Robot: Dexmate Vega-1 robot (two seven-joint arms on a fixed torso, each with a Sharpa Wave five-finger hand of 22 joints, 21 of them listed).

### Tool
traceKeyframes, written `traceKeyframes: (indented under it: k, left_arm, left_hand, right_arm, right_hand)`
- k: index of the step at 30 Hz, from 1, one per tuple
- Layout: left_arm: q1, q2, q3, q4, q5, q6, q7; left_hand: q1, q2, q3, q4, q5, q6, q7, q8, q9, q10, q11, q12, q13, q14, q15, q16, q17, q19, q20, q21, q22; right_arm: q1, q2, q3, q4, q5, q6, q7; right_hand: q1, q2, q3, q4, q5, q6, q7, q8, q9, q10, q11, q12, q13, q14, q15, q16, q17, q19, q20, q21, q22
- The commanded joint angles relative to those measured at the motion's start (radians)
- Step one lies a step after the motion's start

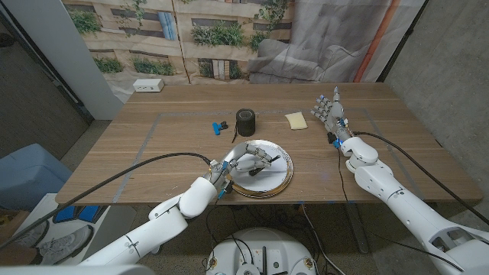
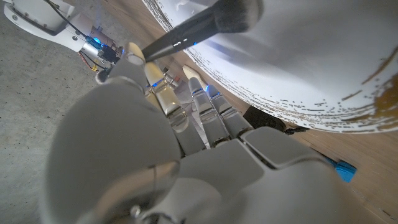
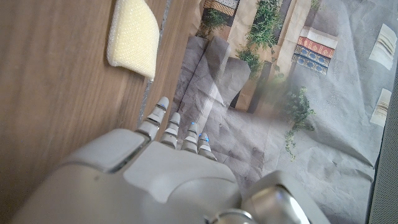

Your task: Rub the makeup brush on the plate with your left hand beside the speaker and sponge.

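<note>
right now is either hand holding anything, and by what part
The left hand holds the makeup brush by its dark handle, bristles over the plate. The right hand holds nothing, its fingers apart.

I stand in what looks like a robot test room dressed up as a set. A printed backdrop of bookshelves and greenery (image 1: 183, 30) hangs creased behind my brown wooden table (image 1: 183, 122), bare grey concrete walls (image 1: 443, 69) flank it, thick black cables (image 1: 114, 179) trail along my arms, and grey tape lines (image 1: 145, 141) mark the tabletop.
</note>
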Motion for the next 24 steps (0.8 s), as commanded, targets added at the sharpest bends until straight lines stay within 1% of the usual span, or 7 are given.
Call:
traceKeyframes:
  k: [1, 17, 24]
  left_arm:
    - [0.009, 0.007, -0.012, -0.030, -0.012, 0.021, -0.005]
    - [0.019, 0.030, -0.041, -0.073, -0.016, 0.043, 0.001]
    - [0.033, 0.053, -0.065, -0.104, 0.003, 0.071, 0.019]
  left_hand:
    - [0.008, 0.003, -0.005, -0.002, 0.007, 0.001, 0.004, 0.003, 0.005, 0.003, -0.003, 0.006, 0.003, 0.009, -0.154, 0.007, 0.002, -0.003, 0.002, 0.002, 0.002]
    - [0.010, 0.004, -0.006, -0.002, 0.007, 0.003, 0.003, 0.003, 0.005, 0.003, -0.003, 0.006, 0.003, 0.008, -0.155, 0.007, 0.002, -0.003, 0.002, 0.002, 0.002]
    - [0.012, 0.004, -0.006, -0.002, 0.007, 0.005, 0.003, 0.004, 0.005, 0.004, -0.003, 0.006, 0.003, 0.008, -0.155, 0.006, 0.001, -0.004, 0.000, 0.002, 0.002]
  right_arm:
    - [0.000, -0.001, 0.000, 0.001, 0.002, 0.000, 0.005]
    - [0.000, 0.000, 0.000, 0.000, 0.000, 0.000, 0.000]
    - [0.000, 0.000, 0.000, 0.001, 0.000, 0.000, 0.000]
  right_hand:
    - [0.002, 0.101, 0.000, 0.005, 0.006, -0.008, 0.001, 0.005, 0.003, -0.008, 0.001, 0.007, 0.001, -0.001, 0.009, 0.003, 0.003, -0.001, 0.006, 0.005, 0.006]
    - [0.002, 0.101, 0.000, 0.005, 0.006, -0.009, 0.000, 0.005, 0.003, -0.009, 0.001, 0.007, 0.001, -0.001, 0.009, 0.003, 0.003, -0.002, 0.007, 0.005, 0.006]
    - [0.002, 0.101, 0.000, 0.005, 0.006, -0.009, 0.000, 0.005, 0.003, -0.008, 0.001, 0.007, 0.001, -0.001, 0.007, 0.003, 0.003, -0.002, 0.007, 0.005, 0.006]
